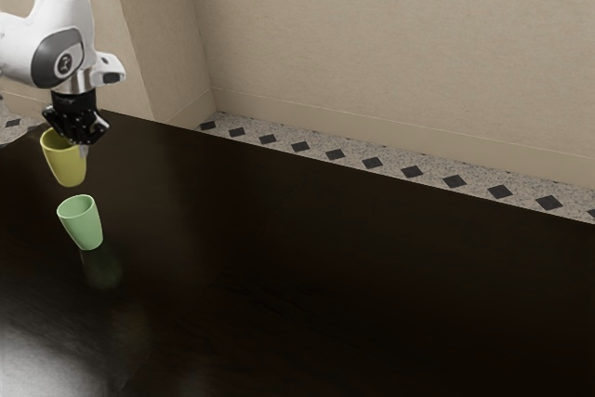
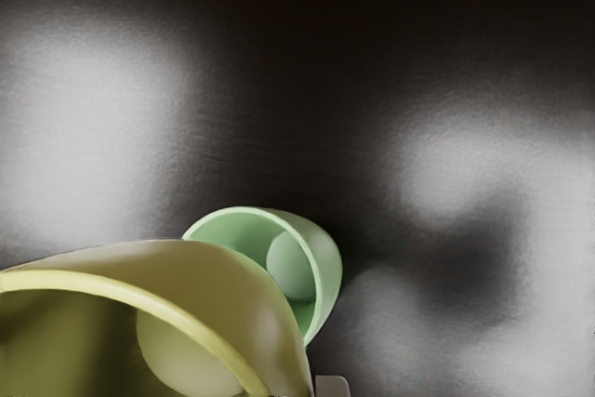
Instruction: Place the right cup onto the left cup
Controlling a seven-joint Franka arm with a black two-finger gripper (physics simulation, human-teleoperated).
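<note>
A white robot arm (image 1: 58, 39) comes in at the exterior view's left, over a dark, glossy table (image 1: 325, 285). Its black two-finger gripper (image 1: 78, 141) points down and is clamped on the rim of a yellow, smooth-walled, tapering cup (image 1: 69, 167), one finger (image 1: 84, 150) against the outside of the wall. The yellow cup is held up off the table, mouth upward, near the table corner at the exterior view's upper left; its reflection lies well apart from it on the glossy top.

Near it, farther from that corner, a pale green, smooth-walled, tapering cup (image 1: 84, 227) stands upright on the table, mouth up. The two cups are separate, neither one inside the other.

In the wrist view the yellow cup is close under the hand, its open mouth showing the inner wall and a paler round bottom. Past its outer wall, which hides part of the green cup, the green cup's open mouth shows a pale green inside and round base.
</note>
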